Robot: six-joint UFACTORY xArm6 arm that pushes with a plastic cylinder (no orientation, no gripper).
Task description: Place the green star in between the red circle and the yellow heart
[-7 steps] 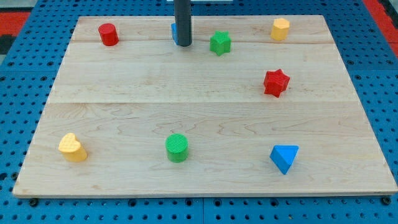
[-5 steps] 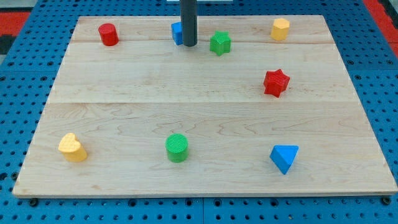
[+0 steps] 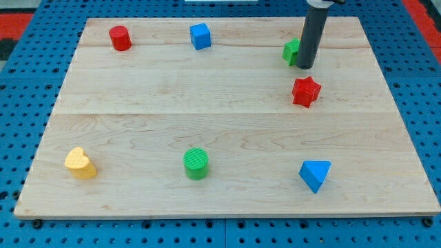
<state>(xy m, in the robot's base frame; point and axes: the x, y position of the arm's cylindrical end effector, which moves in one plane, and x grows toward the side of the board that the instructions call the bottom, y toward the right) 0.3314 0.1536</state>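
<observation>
Green star (image 3: 291, 52) sits near the view's top right of the bench (image 3: 220, 131), its right side hidden behind the dark rod. My tip (image 3: 305, 67) is down on the board right against the star's right side, just above the red star (image 3: 306, 91). No jaws exist on this arm; it ends in the bare rod.

Red cylinder (image 3: 120, 38) stands at the view's top left, well apart from the green star. Yellow heart (image 3: 80, 164) lies at the view's bottom left. Blue cube (image 3: 200, 36) sits at the top, between the red cylinder and the green star. Green cylinder (image 3: 196, 164) rests at bottom centre, and the blue triangle (image 3: 315, 174) at bottom right.
</observation>
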